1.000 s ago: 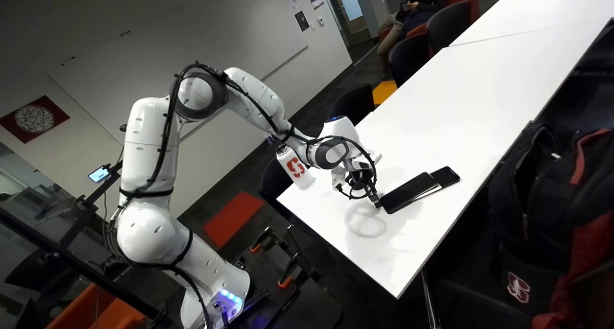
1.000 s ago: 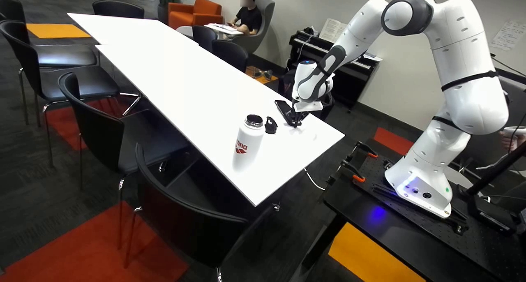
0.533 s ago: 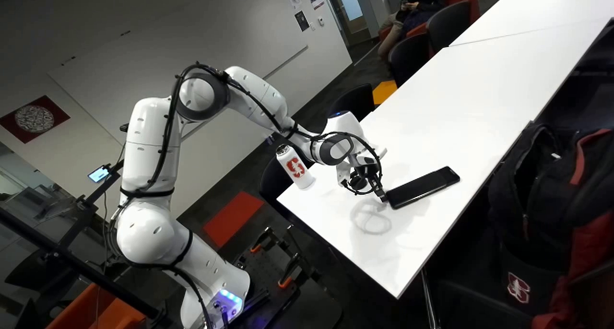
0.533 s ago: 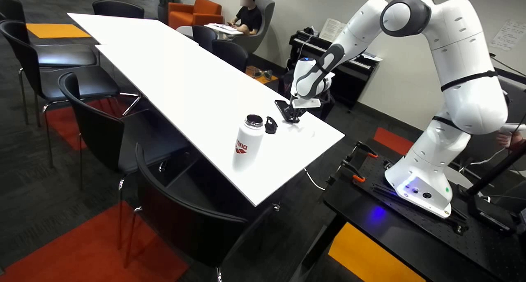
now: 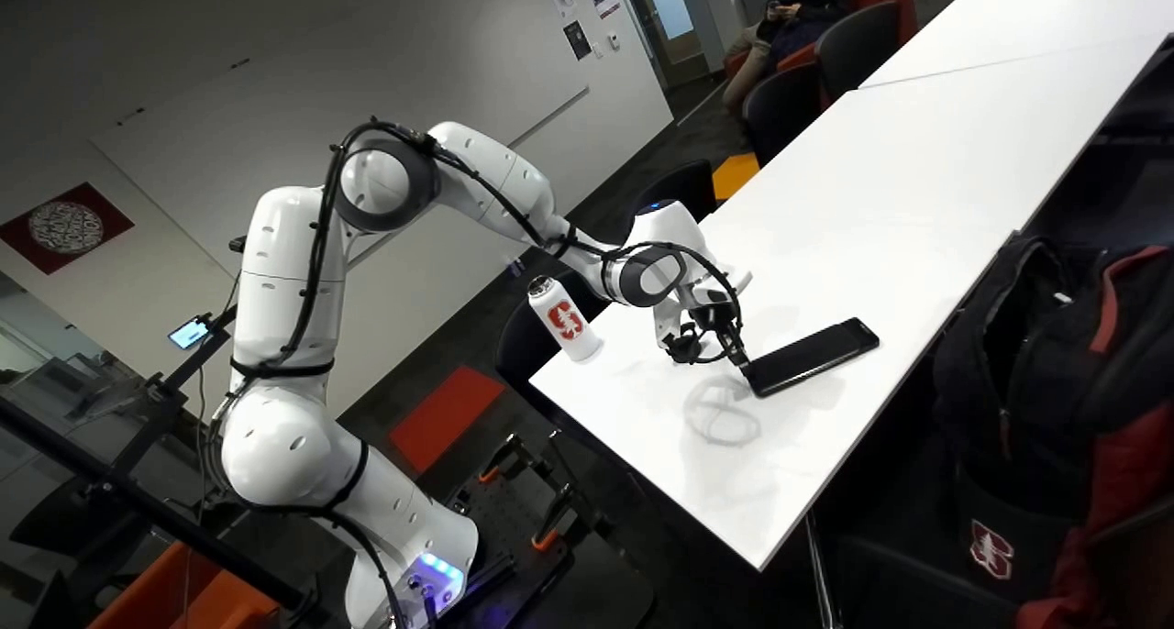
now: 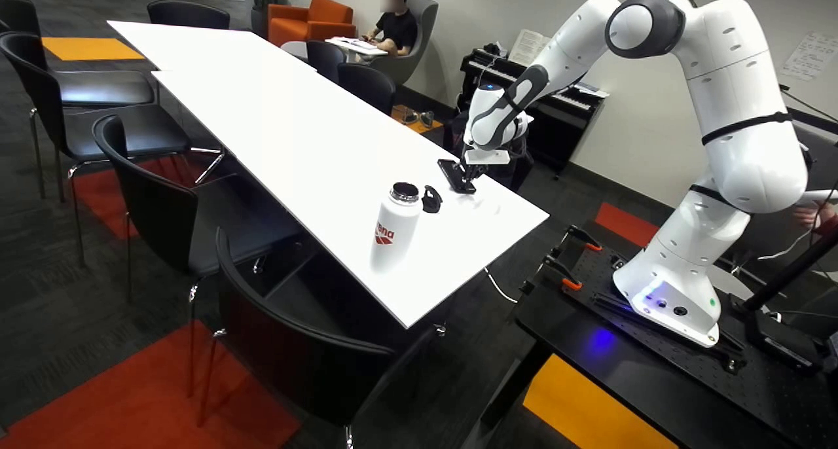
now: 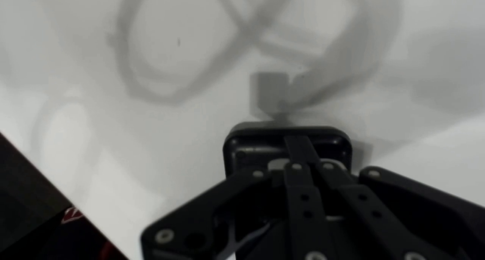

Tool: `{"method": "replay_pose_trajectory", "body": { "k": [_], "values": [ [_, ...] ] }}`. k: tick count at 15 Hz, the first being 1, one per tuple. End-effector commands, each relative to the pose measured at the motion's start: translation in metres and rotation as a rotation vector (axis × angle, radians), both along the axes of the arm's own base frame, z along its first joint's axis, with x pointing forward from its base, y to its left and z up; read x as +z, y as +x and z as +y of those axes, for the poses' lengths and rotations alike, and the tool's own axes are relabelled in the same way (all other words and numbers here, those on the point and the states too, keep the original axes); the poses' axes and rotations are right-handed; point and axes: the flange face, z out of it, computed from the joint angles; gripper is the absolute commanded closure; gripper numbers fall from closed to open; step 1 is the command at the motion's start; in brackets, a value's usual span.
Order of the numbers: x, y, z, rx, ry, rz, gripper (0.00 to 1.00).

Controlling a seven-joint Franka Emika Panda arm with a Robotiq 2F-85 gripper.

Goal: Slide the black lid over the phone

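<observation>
Farther along the slim black phone (image 5: 863, 333) slid the flat black rectangular lid (image 5: 802, 359), my black two-fingered tool (image 5: 742, 363), tips together, seemingly needing one last nudge to finish covering.

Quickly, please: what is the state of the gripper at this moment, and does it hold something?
Gripper: closed, with no object visible in its grasp.

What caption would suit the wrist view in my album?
Close-up from above: the end effector over the round-cornered end of a black slab, with looping shadows on the white table.
</observation>
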Motion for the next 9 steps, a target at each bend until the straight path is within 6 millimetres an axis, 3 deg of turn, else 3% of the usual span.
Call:
{"method": "replay_pose_trajectory", "body": {
  "k": [1,4,9],
  "values": [
    [0.011,-0.003,-0.001,0.071,0.069,0.027,1.00],
    [0.011,-0.016,0.007,0.182,0.149,0.070,1.00],
    [-0.006,-0.020,-0.001,0.120,0.105,0.152,1.00]
  ]
}}
